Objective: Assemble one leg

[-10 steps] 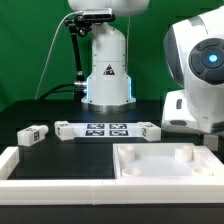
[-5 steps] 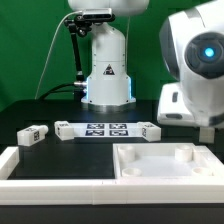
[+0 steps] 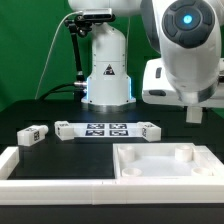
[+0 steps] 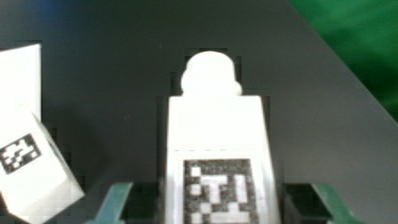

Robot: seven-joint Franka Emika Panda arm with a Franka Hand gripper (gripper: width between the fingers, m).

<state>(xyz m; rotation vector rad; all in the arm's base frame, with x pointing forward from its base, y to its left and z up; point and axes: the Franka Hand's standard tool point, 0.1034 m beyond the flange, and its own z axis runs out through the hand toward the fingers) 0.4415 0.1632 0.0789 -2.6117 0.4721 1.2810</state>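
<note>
In the wrist view a white leg (image 4: 217, 150) with a black-and-white marker on its face fills the space between my fingers (image 4: 121, 203), its rounded end pointing away. My gripper (image 4: 221, 210) looks shut on this leg, with thin dark strips showing at each side. In the exterior view the gripper (image 3: 195, 112) hangs above the table at the exterior view's right, behind the large white rimmed panel (image 3: 165, 165); the held leg shows just below the gripper. Another small white leg (image 3: 32, 134) lies at the exterior view's left.
The marker board (image 3: 105, 129) lies mid-table with small white blocks at its ends. A white frame (image 3: 40, 172) runs along the front and left. The robot base (image 3: 106, 70) stands behind. A white part with a marker (image 4: 25, 150) shows in the wrist view.
The arm's big white body has swung up and toward the exterior view's left over the last second. The parts on the table have not moved.
</note>
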